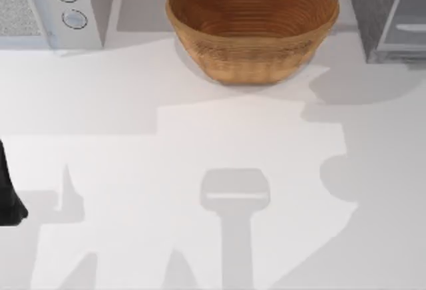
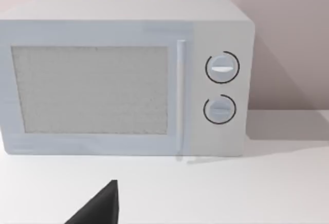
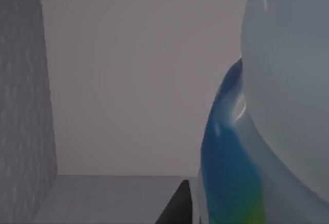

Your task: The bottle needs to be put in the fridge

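The bottle (image 3: 277, 106) looms close in the right wrist view, pale and see-through with a blue and green label. My right gripper (image 3: 208, 211) is shut on it, and one dark fingertip (image 3: 177, 208) lies against its side. A dark grey speckled wall of the fridge (image 3: 23, 106) rises beside it. In the top view the fridge (image 1: 383, 7) stands at the table's back right corner, its pale-framed door panel facing the front. My left arm (image 1: 8, 193) is parked at the left edge.
A woven brown basket (image 1: 251, 20) stands at the back centre. A light grey appliance with two round knobs (image 1: 56, 4) fills the back left corner, and the left wrist view faces its front (image 2: 123, 80). White tabletop (image 1: 200, 137) spreads across the middle and front.
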You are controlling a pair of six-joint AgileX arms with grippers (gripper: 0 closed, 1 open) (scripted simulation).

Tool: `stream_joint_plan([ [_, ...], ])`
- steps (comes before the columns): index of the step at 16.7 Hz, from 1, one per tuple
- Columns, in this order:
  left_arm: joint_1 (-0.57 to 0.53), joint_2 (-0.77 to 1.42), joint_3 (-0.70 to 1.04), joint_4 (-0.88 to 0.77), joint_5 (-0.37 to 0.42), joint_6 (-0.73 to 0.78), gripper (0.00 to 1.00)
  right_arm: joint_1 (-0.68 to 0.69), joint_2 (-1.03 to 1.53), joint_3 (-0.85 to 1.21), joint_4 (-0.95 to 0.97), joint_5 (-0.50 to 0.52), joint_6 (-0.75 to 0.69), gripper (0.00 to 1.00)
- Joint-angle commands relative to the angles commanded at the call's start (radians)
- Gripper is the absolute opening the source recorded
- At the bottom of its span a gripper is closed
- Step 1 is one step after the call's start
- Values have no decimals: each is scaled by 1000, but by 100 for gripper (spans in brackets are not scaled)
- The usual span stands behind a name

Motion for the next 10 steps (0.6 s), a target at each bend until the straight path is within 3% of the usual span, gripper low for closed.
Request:
stream_joint_plan([
  [10,0,0,0,0,0,0,100,-1,123,16,12,-8,-6,1],
])
